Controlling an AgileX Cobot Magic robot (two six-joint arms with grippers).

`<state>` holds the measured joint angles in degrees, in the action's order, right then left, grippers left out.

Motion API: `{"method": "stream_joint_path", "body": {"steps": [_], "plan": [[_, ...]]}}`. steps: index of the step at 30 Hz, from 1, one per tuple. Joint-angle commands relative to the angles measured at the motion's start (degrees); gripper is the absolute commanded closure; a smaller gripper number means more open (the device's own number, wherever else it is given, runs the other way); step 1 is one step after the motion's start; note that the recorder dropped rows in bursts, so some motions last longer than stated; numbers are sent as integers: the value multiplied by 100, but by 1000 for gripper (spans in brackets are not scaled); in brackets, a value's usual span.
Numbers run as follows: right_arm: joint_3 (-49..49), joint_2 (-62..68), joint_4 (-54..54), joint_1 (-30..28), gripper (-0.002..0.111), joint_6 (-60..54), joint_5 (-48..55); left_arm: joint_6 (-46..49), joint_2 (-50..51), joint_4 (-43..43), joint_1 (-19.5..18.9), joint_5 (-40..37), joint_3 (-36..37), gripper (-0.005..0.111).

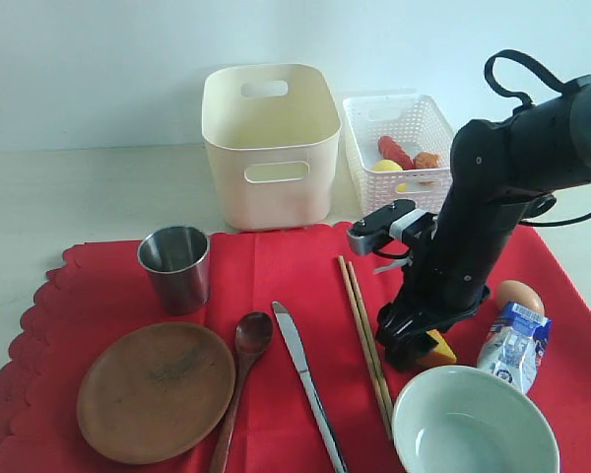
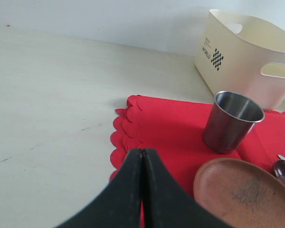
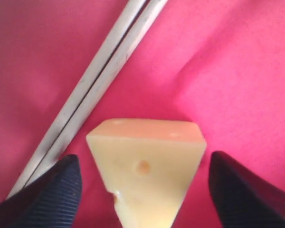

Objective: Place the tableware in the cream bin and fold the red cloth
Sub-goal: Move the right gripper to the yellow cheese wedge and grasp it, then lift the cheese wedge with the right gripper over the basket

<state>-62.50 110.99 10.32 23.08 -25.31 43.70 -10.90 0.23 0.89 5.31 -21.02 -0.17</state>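
Note:
The red cloth [image 1: 276, 276] lies spread out with the tableware on it: steel cup [image 1: 175, 266], wooden plate [image 1: 156, 389], wooden spoon [image 1: 238, 370], table knife [image 1: 305, 379], chopsticks [image 1: 366, 345] and pale bowl [image 1: 473, 426]. The cream bin [image 1: 271, 148] stands behind the cloth. My right gripper [image 1: 412, 347] is lowered onto the cloth beside the chopsticks [image 3: 102, 78]; it [image 3: 143, 164] is open, its fingers either side of a cheese wedge [image 3: 147, 161] with gaps showing. My left gripper [image 2: 142, 153] is shut and empty over the cloth's scalloped edge [image 2: 126, 126], near the cup [image 2: 232, 121] and plate [image 2: 244, 192].
A white lattice basket [image 1: 399, 123] with food in it stands right of the cream bin. An egg [image 1: 520, 294] and a milk carton [image 1: 514, 345] lie on the cloth right of my right arm. Bare pale table [image 2: 52, 104] extends left of the cloth.

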Motion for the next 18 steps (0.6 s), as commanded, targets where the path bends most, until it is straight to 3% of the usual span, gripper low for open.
{"method": "stream_joint_path", "body": {"steps": [1, 2, 5, 18], "plan": [[26, 23, 26, 19, 68, 6, -217, -3, -23, 7, -6, 48, 17, 107], [26, 23, 26, 19, 84, 6, -217, -3, -23, 7, -6, 48, 17, 107], [26, 23, 26, 19, 108, 6, -217, -3, -23, 7, -6, 48, 17, 107], [26, -876, 14, 19, 108, 144, -390, -3, -23, 7, -6, 48, 17, 107]]}}
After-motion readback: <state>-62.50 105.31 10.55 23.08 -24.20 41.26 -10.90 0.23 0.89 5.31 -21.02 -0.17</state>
